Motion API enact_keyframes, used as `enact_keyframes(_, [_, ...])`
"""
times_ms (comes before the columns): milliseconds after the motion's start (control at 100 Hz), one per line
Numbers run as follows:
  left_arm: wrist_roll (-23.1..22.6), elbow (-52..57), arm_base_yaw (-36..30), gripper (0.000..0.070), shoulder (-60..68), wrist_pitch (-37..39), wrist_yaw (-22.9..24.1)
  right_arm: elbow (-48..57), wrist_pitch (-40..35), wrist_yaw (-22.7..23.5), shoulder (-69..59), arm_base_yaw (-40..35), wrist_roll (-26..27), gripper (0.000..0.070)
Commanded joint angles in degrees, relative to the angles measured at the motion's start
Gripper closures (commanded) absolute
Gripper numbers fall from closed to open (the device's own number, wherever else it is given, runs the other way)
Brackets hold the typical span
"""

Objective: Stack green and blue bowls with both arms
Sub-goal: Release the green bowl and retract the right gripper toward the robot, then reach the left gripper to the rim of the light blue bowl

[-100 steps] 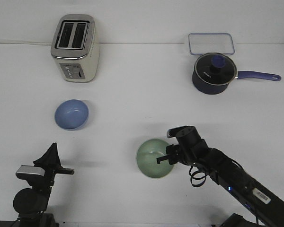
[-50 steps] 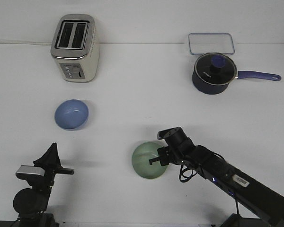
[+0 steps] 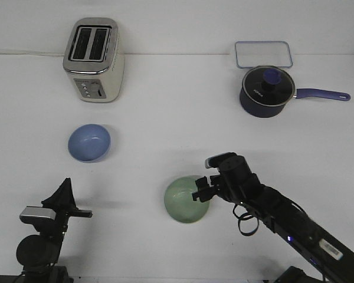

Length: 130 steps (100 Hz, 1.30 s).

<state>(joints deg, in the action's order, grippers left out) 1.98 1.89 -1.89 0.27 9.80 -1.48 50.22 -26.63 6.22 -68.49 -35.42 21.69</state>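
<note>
The green bowl (image 3: 186, 199) is seated upright on the white table (image 3: 177, 135), just below the tip of the right end effector (image 3: 199, 194), on the side away from the right arm's body. The tip is positioned just above the bowl's rim on the arm's side. The rim is not clamped, since the fingers are open.

The blue bowl (image 3: 89, 142) is found well apart from the right end effector, across the table toward the left arm's side and somewhat farther from the robot. It is also upright and is touched by nothing.

The left end effector (image 3: 64, 193) is held pointing upward near the front edge of the table, with the blue bowl beyond it and apart from it. Its fingers are seen as one pointed shape, closed together; nothing is seen in it.

Farther from both end effectors, at the back of the table, a cream toaster (image 3: 93, 59) is placed beyond the blue bowl, and a dark saucepan (image 3: 267, 91) with a lid and long handle is placed on the opposite side, with a clear rectangular container (image 3: 264, 54) just behind it.
</note>
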Motion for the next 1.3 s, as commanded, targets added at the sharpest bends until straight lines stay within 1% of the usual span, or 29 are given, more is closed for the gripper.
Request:
enact_keyframes(0, [-0.9, -1.1, 0.1, 0.0685, -0.1, 0.6, 0.0, 1.3, 0.6, -1.4, 2.9, 0.2, -2.7, 0.0341])
enact_keyframes(110, [-0.5, -1.1, 0.1, 0.0685, -0.1, 0.6, 0.0, 1.3, 1.0, -2.0, 8.7, 1.4, -3.8, 0.0342])
enact_keyframes(230, [2.2, -1.1, 0.1, 0.0686, -0.1, 0.7, 0.0, 1.3, 0.8, -2.1, 14.6, 2.7, -4.8, 0.0342])
enact_keyframes(300, [4.3, -1.1, 0.1, 0.0686, -0.1, 0.7, 0.0, 1.3, 0.8, -3.5, 17.9, 2.9, -5.4, 0.0342])
enact_keyframes(470, [11.6, -1.0, 0.1, 0.0689, -0.1, 0.7, 0.0, 1.0, -1.5, -9.6, 24.4, 2.9, -8.7, 0.0342])
enact_keyframes(550, [17.4, -0.7, 0.1, 0.0689, -0.1, 0.6, 0.0, 0.0, -2.6, -13.2, 27.7, 2.9, -9.5, 0.0343])
enact_keyframes(670, [24.0, -0.2, 0.1, 0.0688, -0.1, 0.7, 0.2, -4.0, -2.8, -18.5, 33.6, 2.9, -9.5, 0.0355])
enact_keyframes(720, [26.6, 0.3, 0.1, 0.0687, -0.1, 0.6, 0.6, -6.3, -2.6, -19.7, 36.4, 2.9, -9.5, 0.0355])
enact_keyframes(810, [29.2, 1.6, 0.1, 0.0687, 0.0, 0.0, 0.6, -10.8, -2.4, -20.2, 41.0, 2.9, -9.0, 0.0355])
enact_keyframes(880, [29.2, 3.1, 0.1, 0.0687, 0.2, -2.6, 1.0, -14.3, -2.0, -20.2, 44.1, 2.9, -7.8, 0.0355])
enact_keyframes(990, [29.1, 7.1, 0.1, 0.0687, 2.6, -10.5, 4.3, -18.8, -0.3, -20.0, 46.9, 2.9, -5.2, 0.0355])
enact_keyframes(1040, [28.8, 8.8, 0.1, 0.0687, 4.2, -12.7, 5.4, -20.0, 0.0, -19.8, 47.5, 2.9, -4.4, 0.0355])
enact_keyframes(1090, [27.9, 11.0, 0.1, 0.0687, 6.6, -14.2, 6.4, -20.6, 0.0, -19.8, 47.5, 2.9, -4.0, 0.0355])
enact_keyframes(1230, [23.2, 18.3, 0.2, 0.0687, 16.3, -16.7, 6.6, -20.9, 0.0, -19.7, 47.4, 2.9, -4.3, 0.0355])
enact_keyframes(1290, [22.3, 22.1, 0.4, 0.0687, 21.5, -18.5, 6.6, -20.9, 0.0, -19.7, 47.4, 2.9, -4.6, 0.0355])
